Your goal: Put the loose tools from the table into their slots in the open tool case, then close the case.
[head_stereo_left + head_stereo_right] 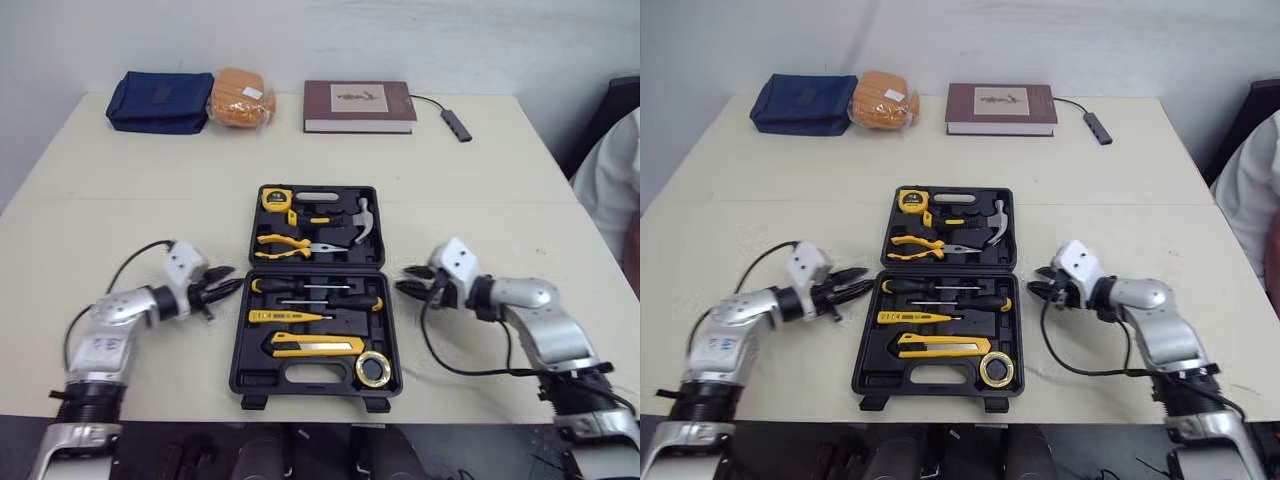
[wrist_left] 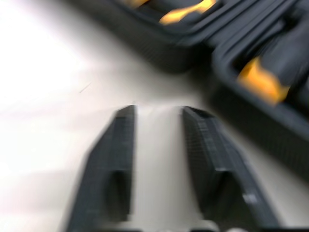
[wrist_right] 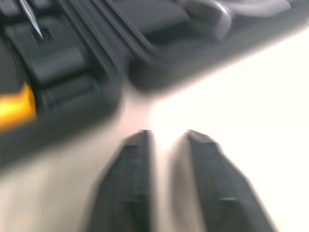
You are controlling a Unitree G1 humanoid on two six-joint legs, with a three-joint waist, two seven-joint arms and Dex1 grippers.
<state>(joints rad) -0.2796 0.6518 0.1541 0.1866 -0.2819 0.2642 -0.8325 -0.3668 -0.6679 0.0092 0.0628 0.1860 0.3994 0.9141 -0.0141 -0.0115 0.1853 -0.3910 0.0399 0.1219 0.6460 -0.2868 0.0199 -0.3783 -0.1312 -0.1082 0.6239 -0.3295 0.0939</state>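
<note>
Two grippers flank the open tool case (image 1: pixel 255 378) at the centre of the pale table (image 1: pixel 120 200), taking 12 o'clock as the edge farthest from the robot. The left gripper (image 1: pixel 222 283) lies at the case's 9 o'clock and the right gripper (image 1: pixel 413 281) at its 3 o'clock. Each is just beside the hinge line, apart from the plastic, and about equally near. Both point inward at the case with fingers parted and nothing held; the left fingers (image 2: pixel 116 159) show a slightly narrower gap than the right fingers (image 3: pixel 130 179). The case's long axis runs 12 to 6 and its hinge runs 9 to 3. The far half, at 12, carries the tape measure (image 1: pixel 276 198), pliers (image 1: pixel 285 245) and hammer (image 1: pixel 362 218). The near half, at 6, carries the screwdrivers (image 1: pixel 310 287), utility knife (image 1: pixel 315 346) and roll of tape (image 1: pixel 373 369), with the carry handle on its 6 o'clock edge. Every tool in sight sits in a slot, so the filling looks done and the closing is left. One half must swing over the hinge onto the other, a lift that likely starts from the 12 or 6 o'clock edge rather than at the hinge, where the fingers sit now. A blue pouch (image 1: pixel 160 100) and a book (image 1: pixel 358 105) lie well apart at the table's 12 o'clock edge.
</note>
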